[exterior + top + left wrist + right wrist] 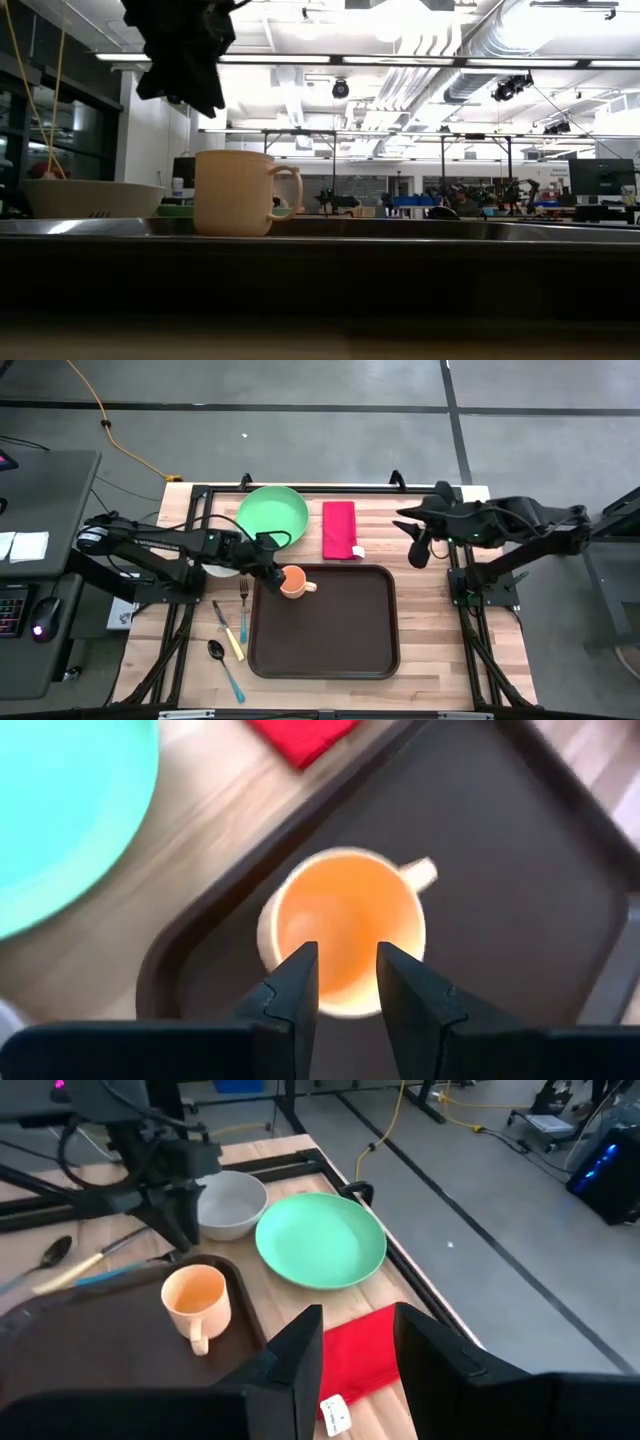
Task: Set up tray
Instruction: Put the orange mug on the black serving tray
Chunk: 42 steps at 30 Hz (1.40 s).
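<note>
**Cup standing in a corner of the brown tray, left gripper above it**

The tray (pixel 330 625) is seen in the middle of the wooden table (pixel 430 650), near its front edge. It is a large, dark brown rectangle with rounded corners and a low raised rim, and its inner surface is smooth and slightly glossy. It is wider than the green plate (pixel 272 515), which lies just beyond its far left corner.

An orange cup (pixel 292 582) with a handle is set upright inside the tray, in that far left corner. The left gripper (pixel 270 565) is held above the cup, and in the left wrist view its two dark fingers (pixel 292 988) are seen a narrow gap apart over the cup's near rim (pixel 345 930), with nothing clamped between them.

A folded red napkin (pixel 339 530) is laid beside the plate, just beyond the tray's far edge. A white bowl (pixel 230 1203) is found to the left of the plate. A fork (pixel 243 610), a knife (pixel 228 632) and a spoon (pixel 224 665) are laid on the table left of the tray.

The right gripper (pixel 418 550) is held above the table's far right part, well apart from the tray; its fingers are parted and empty.
</note>
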{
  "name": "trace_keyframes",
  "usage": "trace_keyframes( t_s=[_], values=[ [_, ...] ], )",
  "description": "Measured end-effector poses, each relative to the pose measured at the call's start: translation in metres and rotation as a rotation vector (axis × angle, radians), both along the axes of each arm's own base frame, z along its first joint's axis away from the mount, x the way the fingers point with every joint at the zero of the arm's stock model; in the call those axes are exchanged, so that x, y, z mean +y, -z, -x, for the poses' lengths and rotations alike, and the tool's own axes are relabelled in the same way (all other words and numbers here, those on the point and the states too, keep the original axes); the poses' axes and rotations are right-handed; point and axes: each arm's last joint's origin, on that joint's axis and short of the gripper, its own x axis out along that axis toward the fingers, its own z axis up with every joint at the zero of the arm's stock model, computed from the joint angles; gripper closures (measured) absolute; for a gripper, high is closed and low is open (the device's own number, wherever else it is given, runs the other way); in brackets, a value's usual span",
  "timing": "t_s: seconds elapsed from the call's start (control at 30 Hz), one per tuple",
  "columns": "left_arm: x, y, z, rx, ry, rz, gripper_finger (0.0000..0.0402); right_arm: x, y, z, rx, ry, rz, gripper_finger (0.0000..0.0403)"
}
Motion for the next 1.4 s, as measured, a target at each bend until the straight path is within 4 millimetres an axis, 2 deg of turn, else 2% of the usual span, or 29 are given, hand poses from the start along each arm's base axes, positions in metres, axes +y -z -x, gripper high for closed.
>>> trace_keyframes(
  t_s=[0.33,0.5,0.83,1.13,1.4],
  values=[
    [0.01,0.011,-0.007,0.053,-0.028,0.034,0.0266,0.001,0.034,0.006,0.022,-0.042,-0.012,0.0299],
    [0.01,0.019,-0.012,0.083,-0.034,0.058,0.0266,0.003,0.042,0.008,-0.045,-0.093,0.019,0.0299],
    [0.01,0.021,-0.012,0.099,-0.049,0.065,0.0266,0.007,0.053,0.03,-0.133,-0.148,0.014,0.0299],
    [0.01,0.026,-0.011,0.147,-0.067,0.074,0.0266,0.011,0.07,0.031,-0.159,-0.181,0.026,0.03],
    [0.01,0.028,-0.012,0.158,-0.072,0.077,0.0266,0.009,0.083,0.04,-0.192,-0.22,0.01,0.0299]
  ],
)
